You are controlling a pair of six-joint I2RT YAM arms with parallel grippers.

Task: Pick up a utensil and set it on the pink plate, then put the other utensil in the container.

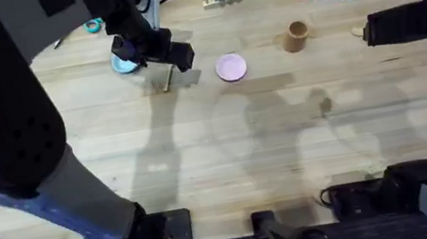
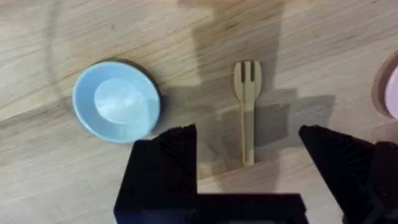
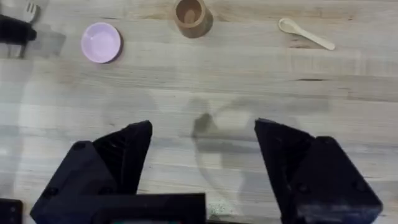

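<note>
One wooden fork [image 2: 247, 109] lies flat on the table [image 2: 298, 56], centred between the spread, empty fingers of the left end effector [image 2: 249, 163].

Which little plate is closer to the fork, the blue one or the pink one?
The blue plate. In the left wrist view it lies whole on one side of the fork, while the pink plate just peeks in at the far edge.

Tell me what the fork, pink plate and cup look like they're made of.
Small pale fork: looks like unfinished light wood, matte, with a faint grain. Small round pink plate: probably plastic or glazed ceramic; smooth, with a soft sheen. Small tan-brown cylindrical cup: seems to be wood or bamboo, given its warm brown matte wall, though that stays uncertain.
</note>
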